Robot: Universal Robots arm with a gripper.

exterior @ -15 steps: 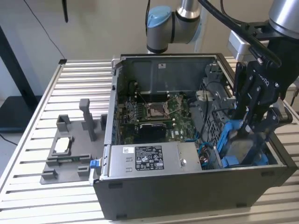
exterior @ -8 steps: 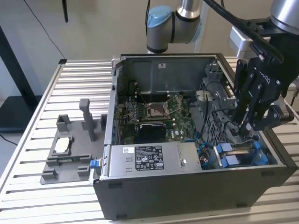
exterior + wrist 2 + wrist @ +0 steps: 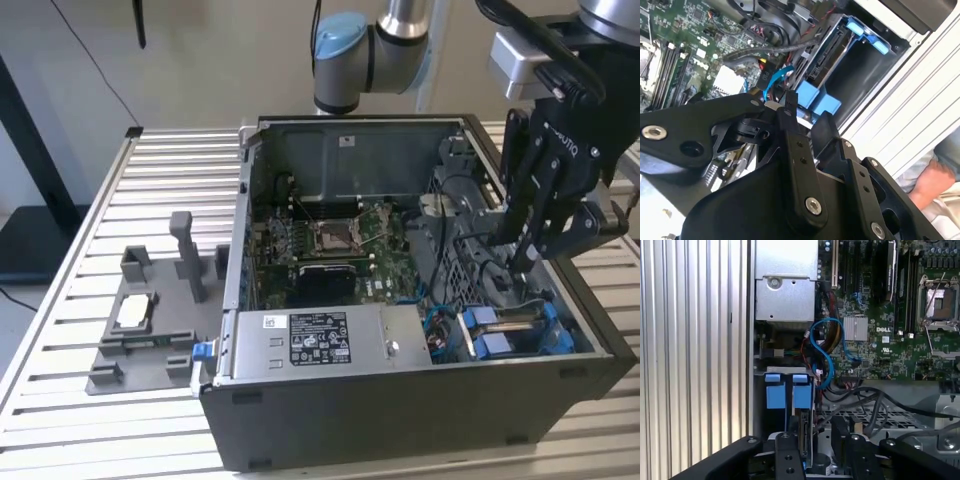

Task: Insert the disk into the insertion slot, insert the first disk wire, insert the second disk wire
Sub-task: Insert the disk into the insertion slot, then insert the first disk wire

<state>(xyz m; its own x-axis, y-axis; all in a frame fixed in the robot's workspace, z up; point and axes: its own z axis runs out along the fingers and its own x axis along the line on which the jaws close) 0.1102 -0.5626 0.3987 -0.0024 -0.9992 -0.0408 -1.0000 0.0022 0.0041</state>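
Disk (image 3: 512, 325) at case (image 3: 400, 425) edge, claw (image 3: 518, 262) nr

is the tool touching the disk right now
Cannot tell: in the second wrist view the tool overlaps the blue carrier end of the disk, hiding any contact or gap.

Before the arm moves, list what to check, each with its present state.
1. Disk in the insertion slot: ok, it sits inside.
2. Gripper over the disk's connector edge: ok.
3. Blue cable plugged into the disk: cannot tell.
4. Black wires clear of the gripper: not ok, they run close by.
5. People clear: not ok, a hand is by the table.
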